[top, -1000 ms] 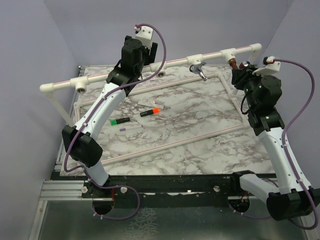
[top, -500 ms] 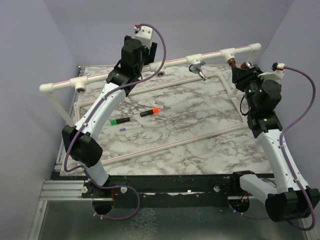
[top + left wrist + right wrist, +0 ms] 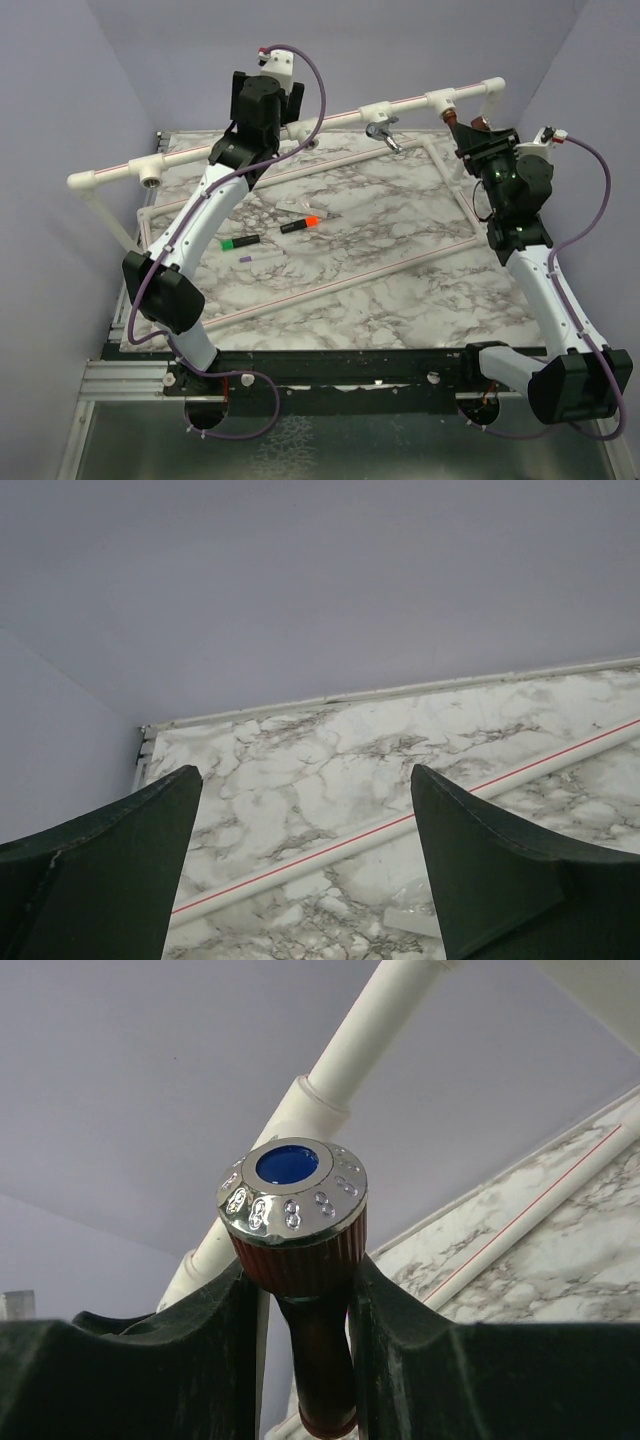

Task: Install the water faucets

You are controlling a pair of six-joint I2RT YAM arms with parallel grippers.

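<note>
The copper faucet [image 3: 462, 122] sits under the right tee of the raised white pipe rail [image 3: 250, 143]. My right gripper [image 3: 476, 138] is shut on it. In the right wrist view the fingers [image 3: 200, 1330] clamp the ribbed reddish knob [image 3: 296, 1220], which has a chrome rim and a blue cap. The silver faucet [image 3: 384, 132] hangs from the middle tee with its spout down. My left gripper [image 3: 263, 108] is up at the rail's middle. In the left wrist view its jaws [image 3: 305, 775] stand wide apart with only the marble table and a floor pipe [image 3: 330, 845] between them.
An empty tee fitting [image 3: 150, 172] is at the rail's left end. A white pipe frame [image 3: 340, 283] lies on the marble table. An orange-capped marker [image 3: 300, 224], a green-capped marker [image 3: 240, 242] and a thin purple-tipped pen [image 3: 262, 256] lie mid-table. Purple walls close in all round.
The pipe rail has shifted up and to the left with both faucets. My right gripper went with it, still on the copper faucet. My left gripper moved slightly left.
</note>
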